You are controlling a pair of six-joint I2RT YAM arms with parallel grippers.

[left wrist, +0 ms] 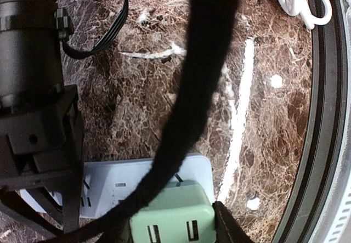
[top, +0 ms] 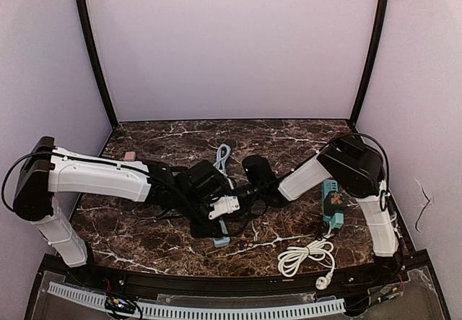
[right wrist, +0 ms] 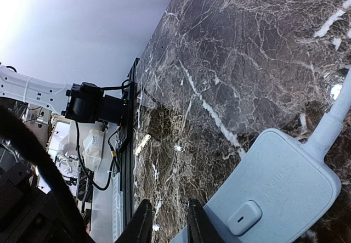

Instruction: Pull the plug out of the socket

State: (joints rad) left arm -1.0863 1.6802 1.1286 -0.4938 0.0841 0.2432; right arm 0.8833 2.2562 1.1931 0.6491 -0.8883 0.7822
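Dark brown marble table [top: 289, 136] with white veins. Light blue power strip [top: 221, 239] lies flat near the middle front, mostly hidden in the top view; its pale blue cord [top: 222, 154] loops toward the back. Teal power strip [top: 333, 203] lies at the right side, running front to back. White coiled cable [top: 306, 255] lies just in front of it, its white plug [top: 322, 282] at the front edge. Small pink object [top: 130, 156] lies at far left.
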